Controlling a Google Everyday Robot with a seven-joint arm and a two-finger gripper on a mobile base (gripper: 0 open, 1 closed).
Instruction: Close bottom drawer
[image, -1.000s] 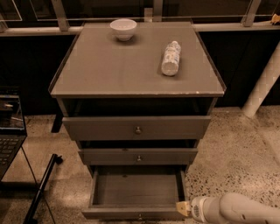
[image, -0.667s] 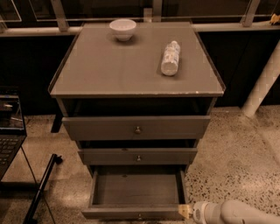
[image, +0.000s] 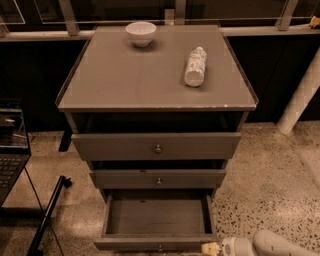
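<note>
A grey-brown wooden cabinet (image: 80, 120) with three drawers, seen from above and in front, stands on a speckled floor (image: 265, 185). The bottom drawer (image: 157, 217) is pulled well out, its inside bare, with a tiny round knob (image: 160, 246) on its narrow front. Above it, the middle drawer (image: 125, 178) sits slightly out and the tall top drawer (image: 115, 146) a little further.

The robot's gripper (image: 209, 248) is at the lower edge of the view, low by the right end of the open drawer's front, at the tip of a white arm (image: 270, 244) coming in from the right. Whether it is released or clenched cannot be told.

On the counter (image: 135, 85) a small white bowl (image: 141, 33) stands at the back left, and a plastic bottle (image: 195, 66) lies on its side to the right, well apart. An open laptop (image: 10, 150) shows at the left edge.
</note>
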